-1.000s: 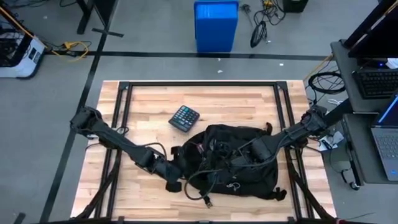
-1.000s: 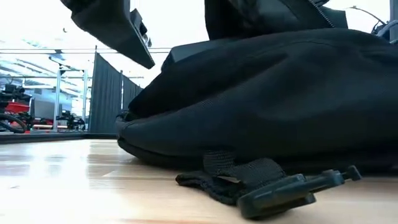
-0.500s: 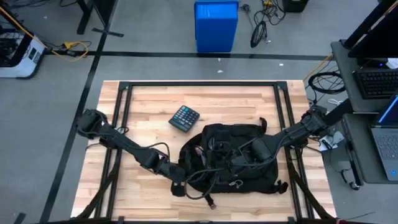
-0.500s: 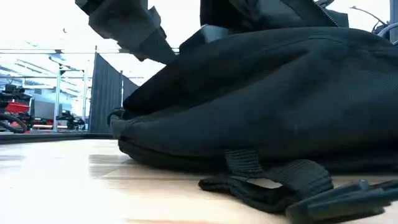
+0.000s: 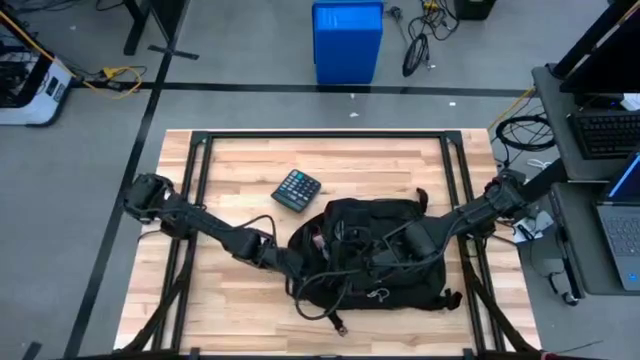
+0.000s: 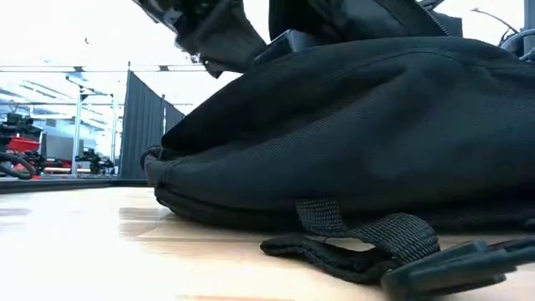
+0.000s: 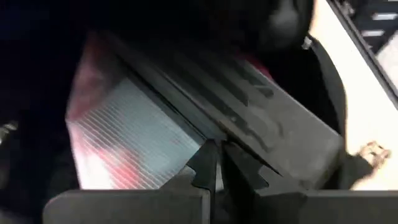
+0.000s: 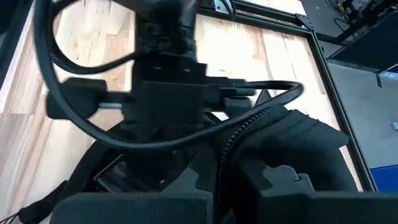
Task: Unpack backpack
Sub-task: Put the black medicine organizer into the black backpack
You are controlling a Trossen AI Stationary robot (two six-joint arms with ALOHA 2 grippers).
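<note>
Backpack: the backpack point(image 5: 375, 255) lies flat on the wooden table point(image 5: 230, 300), between the two arms, towards the table's near edge. In the low view its black fabric bulk point(image 6: 359, 134) fills most of the frame.

Left gripper: the left gripper point(image 5: 300, 262) is at the backpack's left edge, pushed into the opening. In the left wrist view its two fingers point(image 7: 205, 165) stand almost together, with only a thin slit between them, and nothing visibly clamped. Directly ahead of the fingertips is a flat silver-grey ribbed item with red patches point(image 7: 134, 140), lying inside the dark interior of the backpack.

Right gripper: the right gripper point(image 5: 385, 250) rests on top of the backpack, right of centre, among cables. Whether its fingers are apart or closed cannot be told; the right wrist view shows dark housing and a looped black cable point(image 8: 186, 134) in front of the lens.

Strap: a black webbing strap point(image 6: 351, 242) with a plastic buckle point(image 6: 460, 267) trails from the backpack onto the table on the near side.

Calculator: a black calculator point(image 5: 296, 190) lies on the table beyond the left gripper, apart from the backpack.
</note>
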